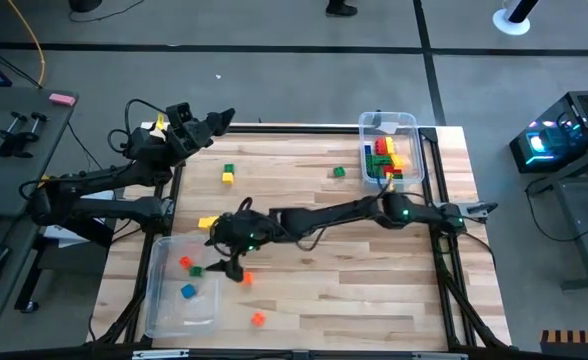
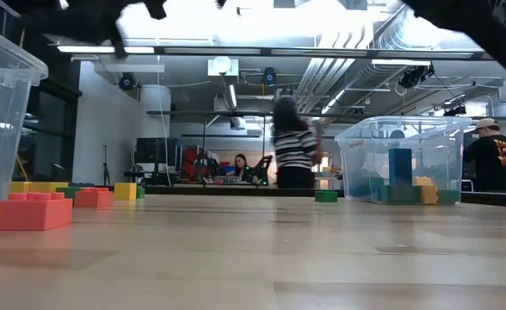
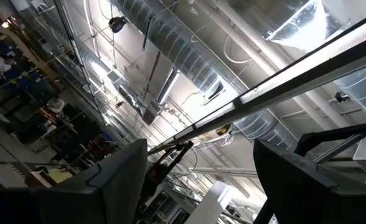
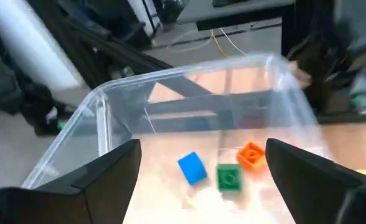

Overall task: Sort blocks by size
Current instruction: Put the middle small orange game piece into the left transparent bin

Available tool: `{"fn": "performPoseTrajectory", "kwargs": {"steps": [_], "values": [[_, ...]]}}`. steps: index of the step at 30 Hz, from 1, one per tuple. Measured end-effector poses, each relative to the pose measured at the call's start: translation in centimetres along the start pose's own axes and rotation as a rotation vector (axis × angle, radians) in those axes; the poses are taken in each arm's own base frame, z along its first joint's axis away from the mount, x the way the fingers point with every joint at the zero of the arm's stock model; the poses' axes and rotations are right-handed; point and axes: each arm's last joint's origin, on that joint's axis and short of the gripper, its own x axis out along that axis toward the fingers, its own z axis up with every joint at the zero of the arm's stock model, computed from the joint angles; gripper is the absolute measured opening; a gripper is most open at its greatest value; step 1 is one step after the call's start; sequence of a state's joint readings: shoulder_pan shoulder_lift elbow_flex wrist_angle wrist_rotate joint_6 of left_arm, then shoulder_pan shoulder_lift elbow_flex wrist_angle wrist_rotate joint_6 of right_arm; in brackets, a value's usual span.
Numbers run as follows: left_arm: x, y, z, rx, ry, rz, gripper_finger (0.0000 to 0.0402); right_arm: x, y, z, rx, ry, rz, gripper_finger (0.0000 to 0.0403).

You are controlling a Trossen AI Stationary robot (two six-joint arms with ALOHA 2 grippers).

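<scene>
My right gripper reaches across the table and hangs open over the near-left clear bin; nothing is between its fingers. On that bin's floor lie a blue block, a green block and an orange block. An orange block lies on the table just beside the gripper. More loose blocks lie on the wood: yellow, green and yellow, green, orange-red. My left gripper waits open at the far-left corner, pointing upward.
A second clear bin at the far right holds several red, yellow and green blocks. The table's middle and near right show bare wood. In the low view a red block lies closest; people stand in the room beyond the table.
</scene>
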State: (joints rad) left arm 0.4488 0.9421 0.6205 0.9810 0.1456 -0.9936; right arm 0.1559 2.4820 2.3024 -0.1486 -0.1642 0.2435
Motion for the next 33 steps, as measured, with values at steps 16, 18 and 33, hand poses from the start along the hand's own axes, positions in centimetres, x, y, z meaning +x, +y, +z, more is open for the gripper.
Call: {"fn": "performPoseTrajectory", "kwargs": {"steps": [16, 18, 33], "values": [[0.0, 0.0, 0.0, 0.001, -0.001, -0.004, 0.0277, -11.5, -0.7, -0.8, -0.138, 0.694, -0.156, 0.0308], [0.0, 0.0, 0.0, 0.002, -0.001, -0.004, 0.0277, -11.8, 0.6, -3.3, -0.077, 0.692, -0.142, 0.0308], [-0.1, 1.1, -0.7, -0.020, 0.074, 0.110, 0.0277, -7.2, 7.7, -10.3, 0.243, 0.303, -0.376, 0.0307]]}}
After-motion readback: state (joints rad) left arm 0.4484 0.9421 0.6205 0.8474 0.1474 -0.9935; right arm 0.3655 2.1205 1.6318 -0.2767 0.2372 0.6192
